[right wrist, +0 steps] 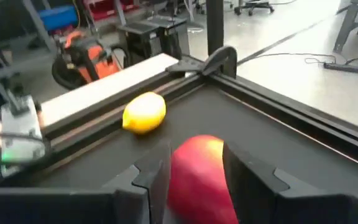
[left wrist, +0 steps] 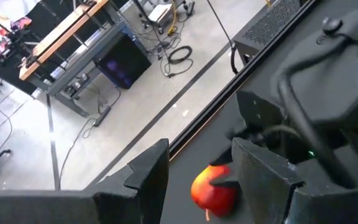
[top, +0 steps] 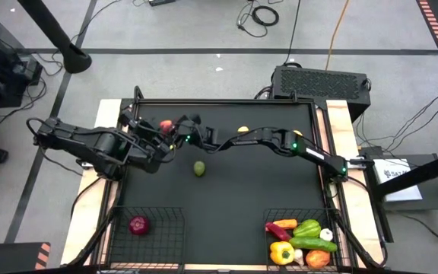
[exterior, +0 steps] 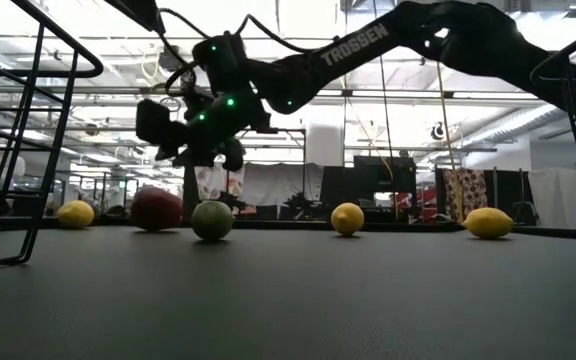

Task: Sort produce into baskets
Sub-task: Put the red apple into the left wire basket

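Note:
A red apple rests on the black table near its far left corner. My right gripper hangs open just above it, reaching in from the right. The apple shows between its fingers but below them. My left gripper is open higher up and left of the apple. A green lime and lemons lie loose. The near-left basket holds a purple onion. The near-right basket holds peppers and other produce.
Three lemons and the lime are spread along the table's far half. A raised black frame edges the table. A black grilled box stands beyond the far edge. The lime lies near the mat's middle.

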Tool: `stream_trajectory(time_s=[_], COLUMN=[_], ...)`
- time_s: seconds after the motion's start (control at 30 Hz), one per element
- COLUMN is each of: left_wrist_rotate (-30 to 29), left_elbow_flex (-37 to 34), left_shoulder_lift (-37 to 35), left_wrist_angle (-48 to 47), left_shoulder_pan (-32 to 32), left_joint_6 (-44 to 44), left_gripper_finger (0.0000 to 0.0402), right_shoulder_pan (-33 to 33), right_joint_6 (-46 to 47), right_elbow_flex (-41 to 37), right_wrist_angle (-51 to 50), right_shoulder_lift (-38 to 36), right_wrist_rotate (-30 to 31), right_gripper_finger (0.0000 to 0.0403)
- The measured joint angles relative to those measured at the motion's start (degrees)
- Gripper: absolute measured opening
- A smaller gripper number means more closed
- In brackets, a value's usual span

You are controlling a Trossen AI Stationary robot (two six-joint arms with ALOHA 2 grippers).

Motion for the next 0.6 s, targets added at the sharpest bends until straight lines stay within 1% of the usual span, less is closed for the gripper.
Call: stream_trajectory(time_s=[0.13, 0.5, 0.6], left_wrist_rotate=[0.08, 0.1, 0.1], left_elbow_flex=[0.0, 0.0, 0.0], left_shoulder_lift=[-0.02, -0.07, -0.07], left_wrist_angle=[0.63, 1.37, 1.5], left_shoulder_pan=[0.59, 1.55, 1.52], left_joint_6=[0.01, 0.09, 0.09], left_gripper_finger=[0.0182, 0.0182, 0.0182], right_shoulder_pan=[-1.38, -2.81, -3.49], right_joint_6=[3.41, 6.4, 7.62], right_elbow_flex=[0.0, 0.04, 0.04], right_wrist_angle=[1.13, 5.41, 5.64], right_shoulder_lift=[0.02, 1.57, 1.68], right_wrist_rotate=[0.13, 0.01, -1.24], right_gripper_finger=[0.0137, 0.0137, 0.0137])
